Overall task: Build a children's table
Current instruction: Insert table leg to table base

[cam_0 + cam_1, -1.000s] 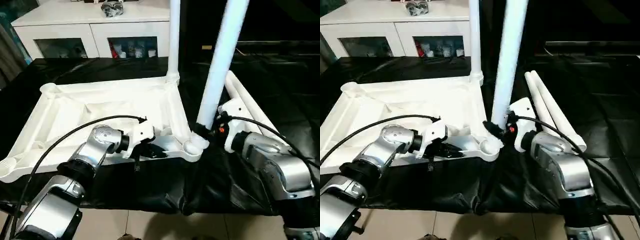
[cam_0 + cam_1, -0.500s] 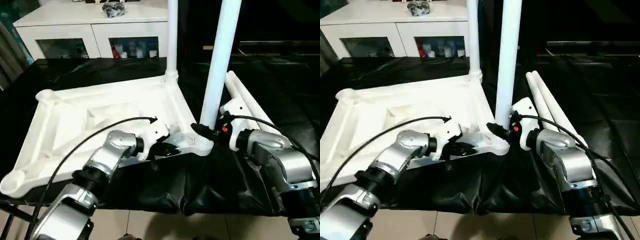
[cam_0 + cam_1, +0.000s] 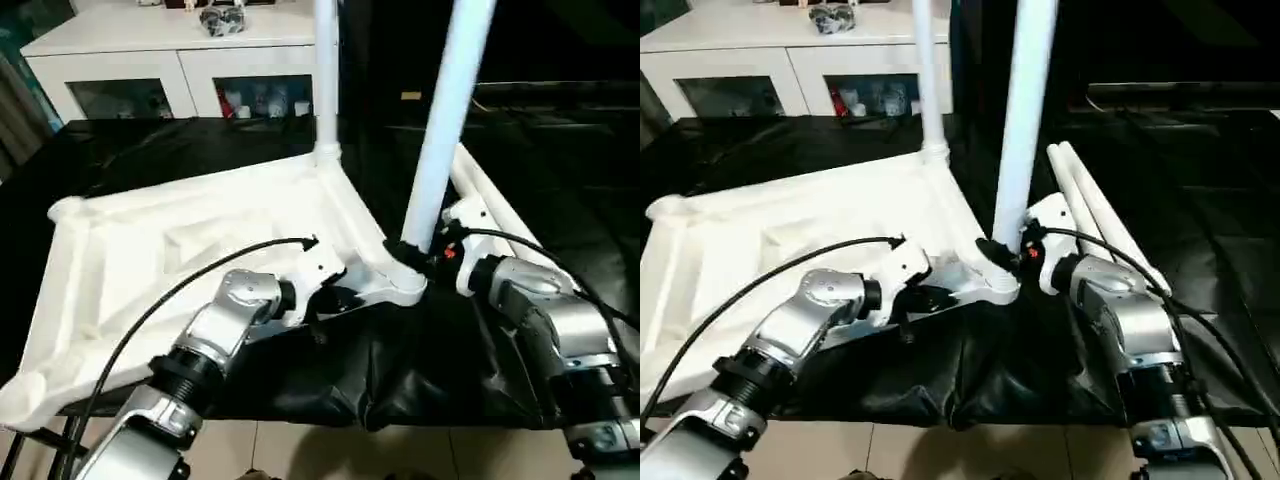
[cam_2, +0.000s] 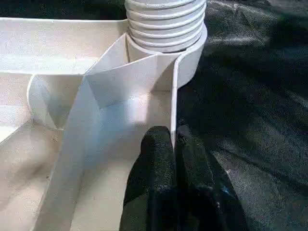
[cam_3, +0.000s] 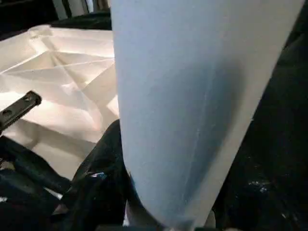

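So the white tabletop (image 3: 180, 250) is lying upside down, ribbed side up, on a table covered with black cloth (image 3: 420, 350), and it's turned at an angle so one corner points toward the robot. Its near-left corner looks like it pokes out past the cloth's front edge, though that's hard to be sure of from the head views.

The left gripper (image 4: 173, 144) is pinched shut on the thin outer rim wall of the tabletop, right beside the near corner socket (image 4: 166, 45), as seen in the left wrist view. The right gripper (image 3: 412, 254) is clamped around the bottom of a white leg (image 3: 445, 110) standing upright in that same socket, black fingers (image 5: 103, 163) wrapped around the tube just above the socket collar.

A second leg (image 3: 325, 75) is already standing in the far corner socket. Two more legs (image 3: 1095, 215) are lying side by side on the cloth to the right, just behind the right forearm, touching each other.

Room-wise: bare black cloth is open on the far right and behind the tabletop. A white cabinet (image 3: 190, 60) sits beyond the table's far edge, well apart from the work. Tiled floor (image 3: 300, 450) is visible below the front edge.
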Robot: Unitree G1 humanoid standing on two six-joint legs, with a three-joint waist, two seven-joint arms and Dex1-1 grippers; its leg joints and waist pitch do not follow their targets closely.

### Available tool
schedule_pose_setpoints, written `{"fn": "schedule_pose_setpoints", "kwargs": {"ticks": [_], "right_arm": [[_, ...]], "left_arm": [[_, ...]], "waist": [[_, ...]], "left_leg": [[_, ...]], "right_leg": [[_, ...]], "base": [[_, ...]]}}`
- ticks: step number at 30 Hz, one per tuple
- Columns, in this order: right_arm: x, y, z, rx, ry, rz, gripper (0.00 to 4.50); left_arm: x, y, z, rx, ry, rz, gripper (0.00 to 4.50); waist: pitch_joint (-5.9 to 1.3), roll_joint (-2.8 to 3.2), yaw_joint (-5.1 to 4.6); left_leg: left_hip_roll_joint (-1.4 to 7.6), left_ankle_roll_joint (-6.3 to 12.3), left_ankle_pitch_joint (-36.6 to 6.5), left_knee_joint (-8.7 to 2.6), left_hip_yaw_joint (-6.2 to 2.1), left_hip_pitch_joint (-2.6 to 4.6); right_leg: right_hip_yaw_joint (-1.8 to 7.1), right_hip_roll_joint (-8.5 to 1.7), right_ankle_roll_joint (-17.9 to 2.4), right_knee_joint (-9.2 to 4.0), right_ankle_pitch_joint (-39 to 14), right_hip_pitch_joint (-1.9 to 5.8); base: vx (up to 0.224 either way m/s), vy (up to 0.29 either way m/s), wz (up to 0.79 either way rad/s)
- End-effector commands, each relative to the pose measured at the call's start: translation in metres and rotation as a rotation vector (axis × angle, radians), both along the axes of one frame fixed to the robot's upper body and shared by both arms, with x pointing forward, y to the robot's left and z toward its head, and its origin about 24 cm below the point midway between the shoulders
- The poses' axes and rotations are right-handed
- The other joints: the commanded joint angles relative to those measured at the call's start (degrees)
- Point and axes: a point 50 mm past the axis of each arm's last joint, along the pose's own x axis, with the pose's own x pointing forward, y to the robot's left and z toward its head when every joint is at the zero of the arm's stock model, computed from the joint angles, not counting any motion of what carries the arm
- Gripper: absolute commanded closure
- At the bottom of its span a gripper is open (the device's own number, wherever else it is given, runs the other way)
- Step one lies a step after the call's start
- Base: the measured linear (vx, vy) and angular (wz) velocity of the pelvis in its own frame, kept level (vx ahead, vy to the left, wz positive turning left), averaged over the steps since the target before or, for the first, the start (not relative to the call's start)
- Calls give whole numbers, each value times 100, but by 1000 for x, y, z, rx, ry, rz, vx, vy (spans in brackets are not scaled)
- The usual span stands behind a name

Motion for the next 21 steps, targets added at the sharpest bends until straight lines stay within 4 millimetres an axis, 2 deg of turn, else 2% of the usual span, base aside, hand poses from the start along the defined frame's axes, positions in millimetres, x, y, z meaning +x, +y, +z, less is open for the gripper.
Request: {"fn": "schedule_pose_setpoints", "kwargs": {"ticks": [1, 3, 5, 6, 8, 9, 12, 13, 14, 16, 17, 21], "right_arm": [[-4, -3, -20, -12, 73, -15, 261], [-5, -2, -23, 2, 74, -12, 261], [-5, -3, -26, 11, 76, -15, 261], [-7, -5, -28, 24, 77, -15, 261], [-8, -6, -30, 40, 80, -19, 261], [-9, -7, -31, 53, 82, -26, 261], [-11, -12, -35, 96, 95, -54, 261], [-12, -14, -38, 113, 102, -66, 262], [-13, -15, -40, 123, 108, -75, 262], [-17, -18, -46, 153, 123, -95, 262], [-18, -18, -48, 161, 127, -100, 262], [-23, -18, -56, 120, 137, -93, 262]], "left_arm": [[2, 10, 1, -23, -43, 47, 450], [-1, 7, 5, -57, -81, -12, 450], [-4, 5, 6, -77, -82, -39, 450], [-4, 5, 6, -83, -78, -46, 450], [-4, 7, 5, -75, -77, -54, 450], [-4, 8, 4, -68, -77, -59, 450], [-3, 10, 3, -60, -76, -63, 450], [-3, 12, 3, -56, -76, -65, 450], [-2, 13, 3, -56, -76, -66, 450], [-1, 14, 3, -57, -78, -64, 450], [-1, 15, 3, -57, -78, -63, 450], [0, 17, 2, -47, -79, -60, 450]], "waist": [[-336, -171, 18], [-334, -156, 9], [-337, -170, -16], [-336, -147, -20], [-336, -153, -25], [-341, -109, -22], [-348, -121, -35], [-346, -87, -37], [-342, -102, -43], [-342, -86, -39], [-342, -97, -44], [-331, -92, -43]], "left_leg": [[233, 298, -1647, -424, -156, 70], [233, 294, -1678, -434, -172, 59], [234, 293, -1713, -436, -172, 56], [238, 296, -1707, -439, -172, 66], [238, 316, -1683, -443, -170, 57], [235, 315, -1672, -441, -172, 56], [233, 341, -1688, -443, -167, 57], [236, 333, -1695, -447, -166, 62], [232, 341, -1732, -448, -165, 62], [229, 341, -1771, -448, -165, 69], [224, 338, -1774, -447, -163, 64], [225, 308, -1850, -459, -170, 81]], "right_leg": [[178, -307, -949, -555, -2674, 239], [171, -308, -856, -568, -2823, 240], [174, -309, -810, -568, -2877, 228], [177, -308, -827, -569, -2854, 221], [179, -304, -843, -566, -2798, 225], [182, -306, -851, -561, -2769, 228], [177, -302, -888, -567, -2702, 227], [174, -297, -911, -575, -2668, 224], [169, -292, -923, -574, -2673, 225], [168, -304, -891, -589, -2810, 218], [166, -305, -862, -598, -2878, 218], [155, -304, -771, -622, -3116, 201]], "base": [[0, 0, 0], [0, 0, 0], [0, 0, 0], [0, 0, 0], [0, 0, 0], [0, 0, 0], [0, 0, 0], [0, 0, 0], [0, 0, 0], [0, 0, 0], [0, 0, 0], [0, 0, 0]]}}
